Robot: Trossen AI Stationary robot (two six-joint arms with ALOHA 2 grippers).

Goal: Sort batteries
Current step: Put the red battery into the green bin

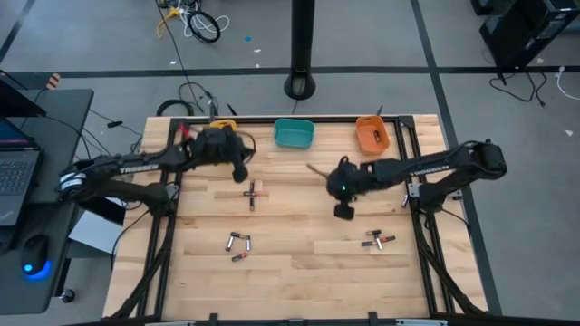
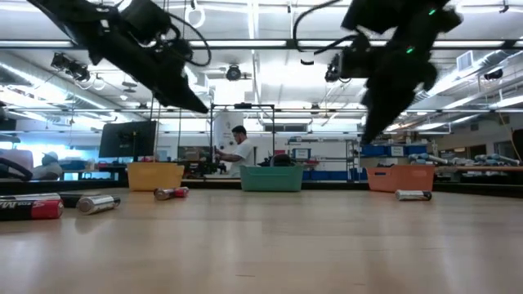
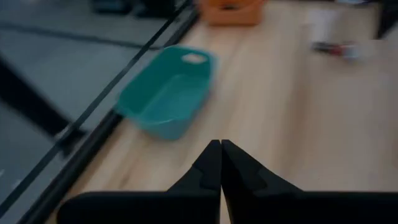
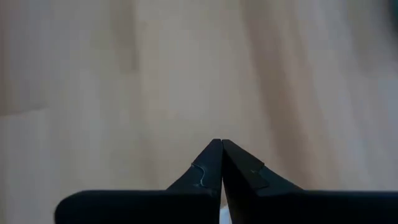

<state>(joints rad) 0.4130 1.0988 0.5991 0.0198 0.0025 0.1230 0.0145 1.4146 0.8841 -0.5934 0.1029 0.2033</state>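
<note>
Only the high view takes in the whole wooden surface (image 1: pixel 290 272). It shows the batteries (image 1: pixel 252 192) in four small groups: a crossed pair near the middle, some at the lower left (image 1: pixel 237 242), one loose below them, and a cluster at the lower right (image 1: pixel 378 240). They are slim cylinders, silvery or dark, some with red tips. Three bins stand along the far edge: a yellow bin (image 1: pixel 224 124) mostly hidden under the left arm, a teal bin (image 1: pixel 294 134) and an orange bin (image 1: pixel 372 134).

The low view alone shows the room behind, with a person (image 2: pixel 239 151) standing far off, and a few batteries (image 2: pixel 33 206) lying flat at its left edge, one cut off by the frame.

The left hand (image 3: pixel 221 163) is clenched on nothing, fingertips pressed together, near the teal bin (image 3: pixel 166 99). The right hand (image 4: pixel 221 162) is likewise clenched and empty above bare wood. Batteries in the left wrist view (image 3: pixel 336 48) are a mere smear.
</note>
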